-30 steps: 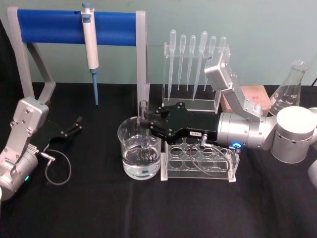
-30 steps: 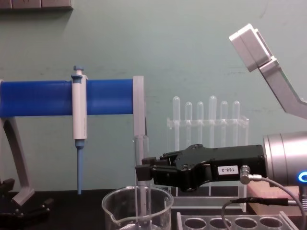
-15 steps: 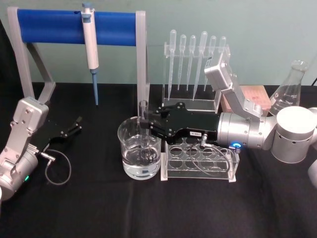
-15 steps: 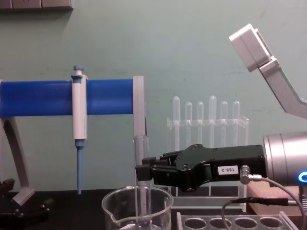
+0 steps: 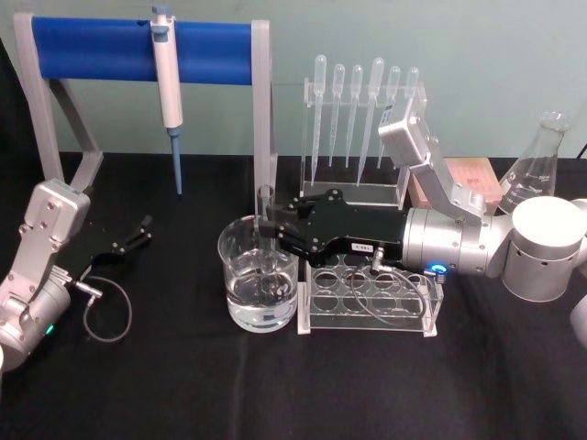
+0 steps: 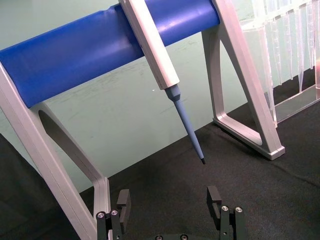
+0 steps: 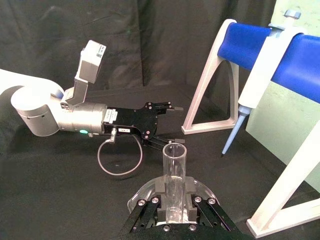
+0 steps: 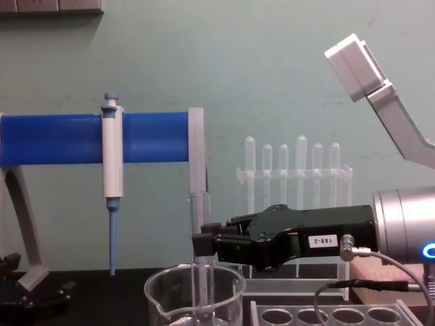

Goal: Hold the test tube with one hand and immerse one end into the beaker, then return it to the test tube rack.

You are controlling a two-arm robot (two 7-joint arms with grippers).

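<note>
The test tube (image 7: 174,170) stands upright, clamped between the fingers of the right hand (image 5: 268,229) a little below its open rim. Its lower end is down inside the beaker (image 5: 235,275) (which holds clear liquid). The beaker stands on the black bench (image 5: 183,385), just beside the left end of the test tube rack (image 5: 367,302). The left hand (image 6: 168,200) lies on the bench well off to the left, its fingers apart and holding nothing.
</note>
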